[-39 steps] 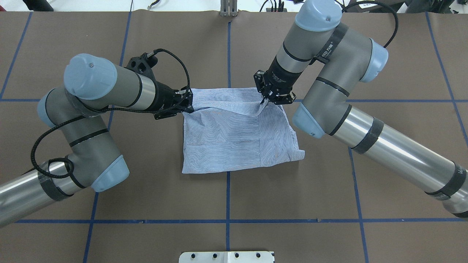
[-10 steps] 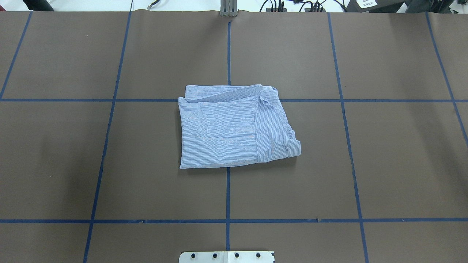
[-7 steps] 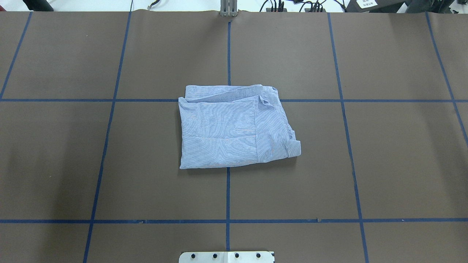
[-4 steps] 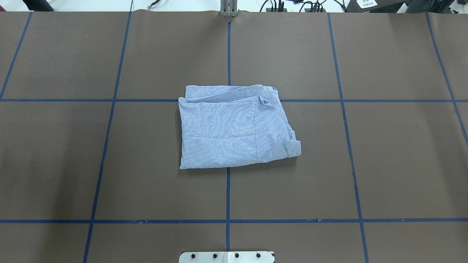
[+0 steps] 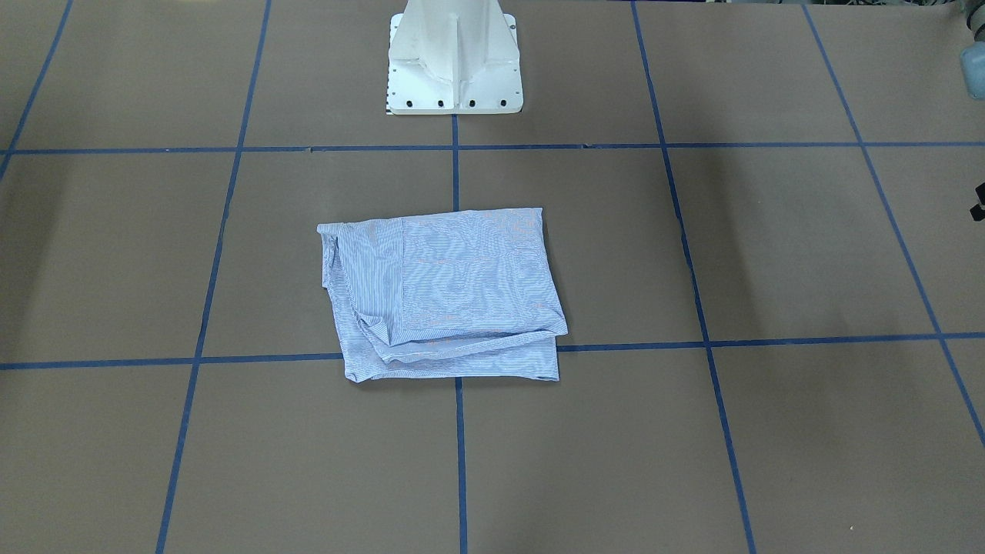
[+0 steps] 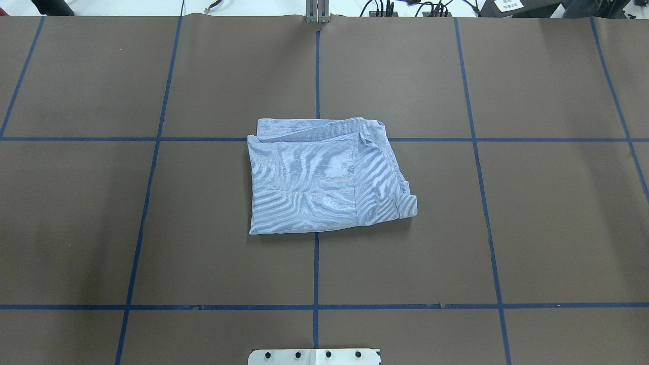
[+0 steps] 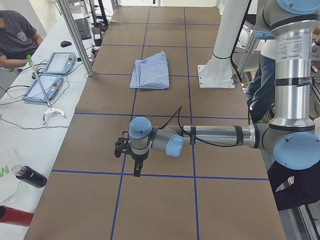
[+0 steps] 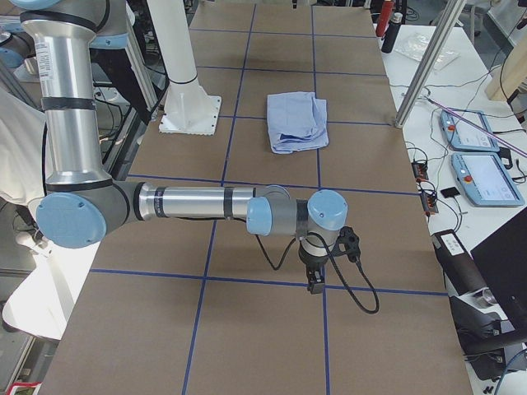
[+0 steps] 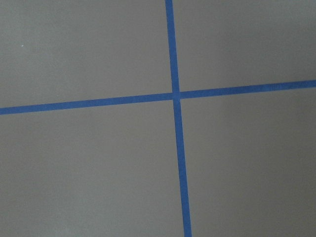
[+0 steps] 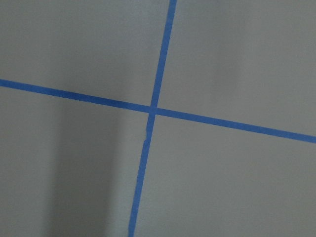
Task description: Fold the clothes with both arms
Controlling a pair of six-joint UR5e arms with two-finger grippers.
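The shirt [image 6: 324, 177] lies folded into a compact rectangle at the centre of the overhead frame on the brown surface [image 6: 507, 228], a cuff [image 6: 408, 203] jutting at its lower right. Folding looks done; any touch-up should tuck that cuff without dragging layers. The left pincer [image 7: 136, 170] and right pincer [image 8: 314, 284] hang well apart from it, seen only side-on: wide or narrow, I cannot tell.

Shirt [image 6: 324, 177]: soft creased cloth. Table [image 6: 507, 228]: matt brown. Left arm [image 7: 215, 135]: satin metal.

brown table [image 6: 557, 228], blue tape grid [image 6: 316, 268]
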